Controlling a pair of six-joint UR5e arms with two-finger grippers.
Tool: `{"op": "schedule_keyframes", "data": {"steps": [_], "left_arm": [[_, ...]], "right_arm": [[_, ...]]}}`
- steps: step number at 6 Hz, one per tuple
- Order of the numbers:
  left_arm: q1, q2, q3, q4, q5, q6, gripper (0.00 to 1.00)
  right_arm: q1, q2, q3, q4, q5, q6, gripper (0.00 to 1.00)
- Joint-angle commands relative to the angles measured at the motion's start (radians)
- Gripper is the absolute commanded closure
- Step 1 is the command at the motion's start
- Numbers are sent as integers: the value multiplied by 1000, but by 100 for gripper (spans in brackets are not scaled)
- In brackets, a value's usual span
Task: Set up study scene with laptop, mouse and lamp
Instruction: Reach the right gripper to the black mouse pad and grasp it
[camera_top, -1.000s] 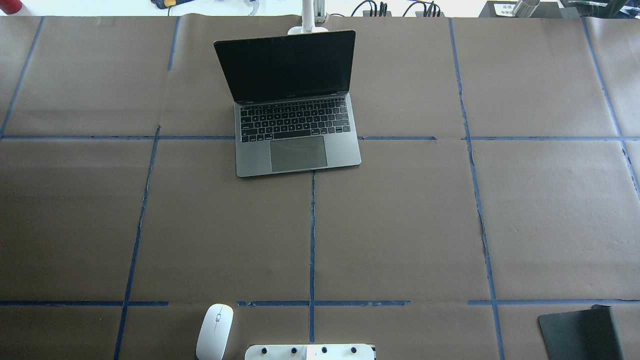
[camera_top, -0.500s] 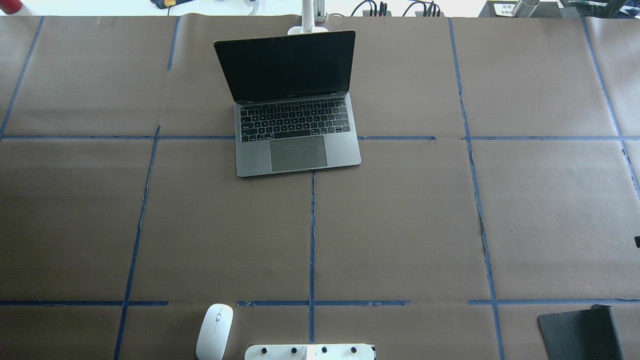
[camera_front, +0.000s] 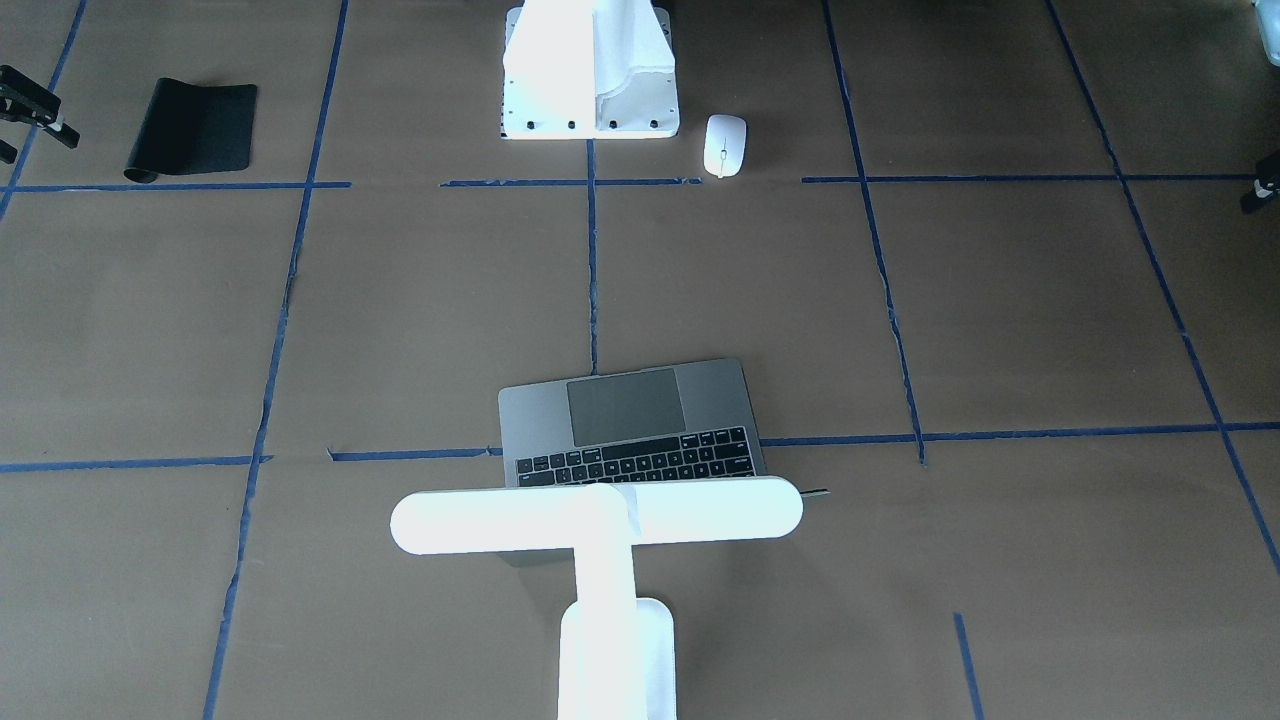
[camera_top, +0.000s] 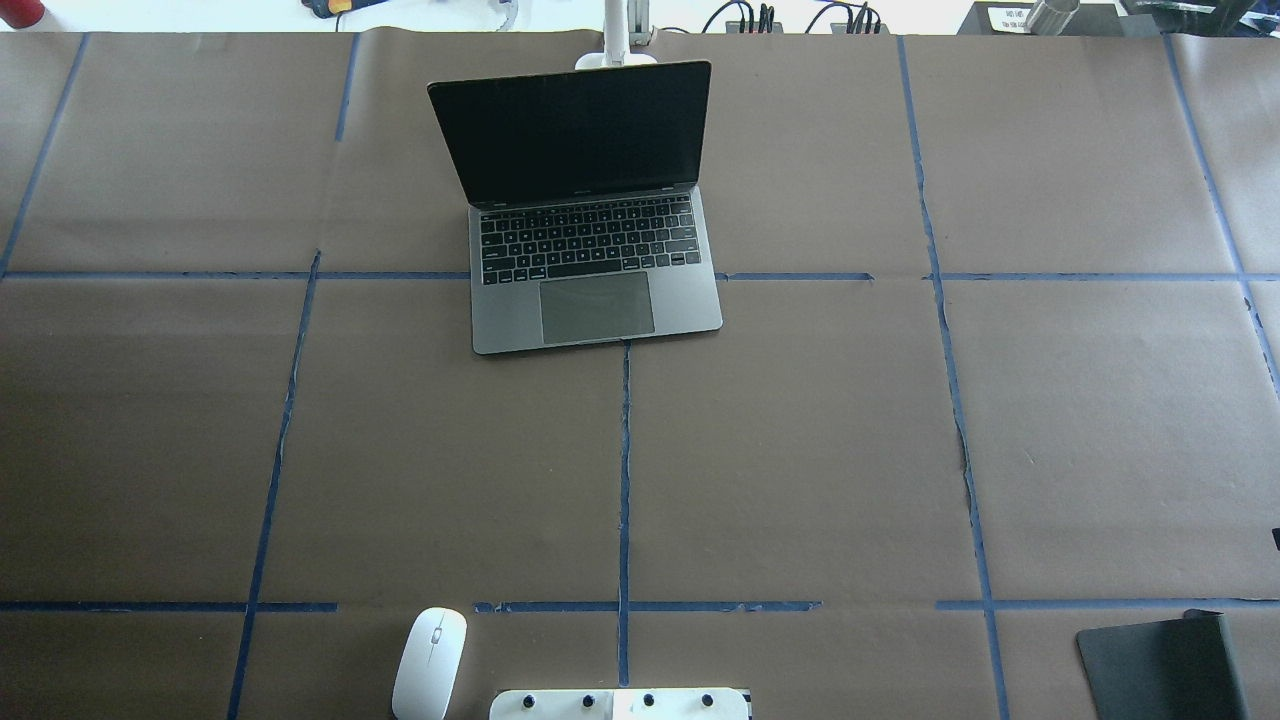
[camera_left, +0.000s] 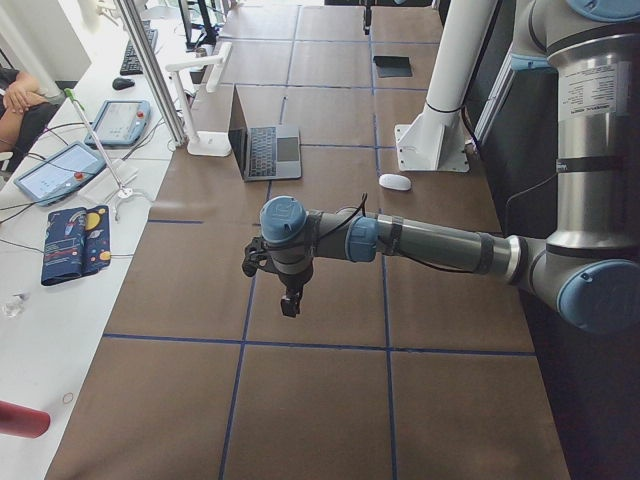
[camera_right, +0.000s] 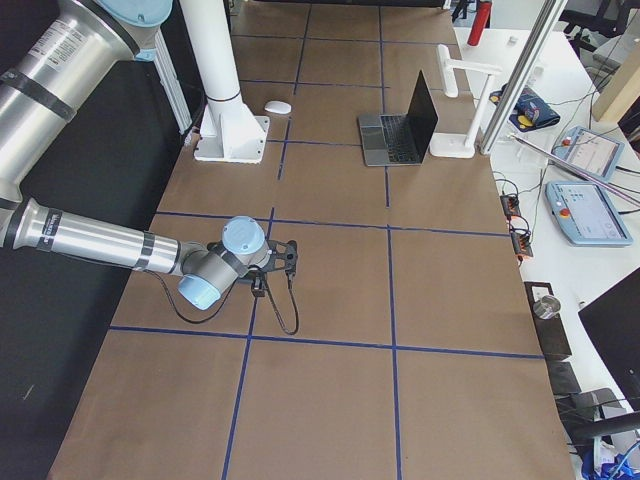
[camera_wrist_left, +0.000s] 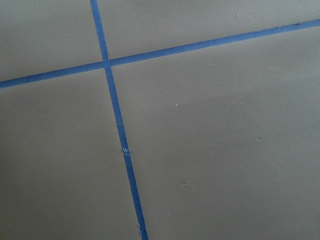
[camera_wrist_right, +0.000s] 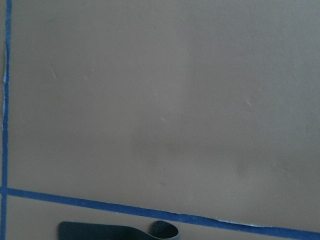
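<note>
The laptop stands open, lamp behind it, mouse well apart; the left gripper and right gripper fingers stand wide open.

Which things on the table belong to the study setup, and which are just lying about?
For the job: laptop, mouse, lamp, black mat.
Not part of it: white pedestal.
</note>
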Motion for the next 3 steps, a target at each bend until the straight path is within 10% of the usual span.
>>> {"op": "schedule_keyframes", "data": {"steps": [1, 3], "left_arm": [[0, 8, -5, -2, 0, 0, 0], [0, 8, -11, -2, 0, 0, 0]], "right_arm": [[-130, -55, -3, 102, -99, 116, 2], [-372, -55, -3, 171, -279, 309, 1]]}}
